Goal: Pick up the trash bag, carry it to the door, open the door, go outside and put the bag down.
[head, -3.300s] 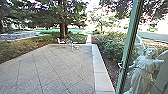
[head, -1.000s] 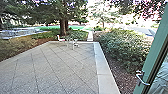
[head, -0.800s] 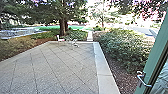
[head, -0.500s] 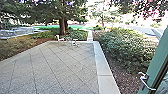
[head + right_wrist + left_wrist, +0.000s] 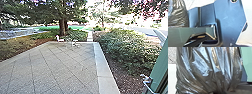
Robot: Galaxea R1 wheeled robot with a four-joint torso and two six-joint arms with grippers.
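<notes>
Trash bag [image 5: 209, 72]: thin, glossy dark plastic with long creases converging toward a gathered end; contents hidden. Location: beside the robot's dark, flat-faced plate [image 5: 230, 22]. Left pincer and right pincer: opening and any hold cannot be determined. Door [image 5: 161, 67]: green frame, bent metal handle [image 5: 149, 87]; swung wider than in the earlier head view. Paving [image 5: 55, 67]: speckled, scored into diagonal squares, bordered by a smooth, pale strip [image 5: 105, 70].
</notes>
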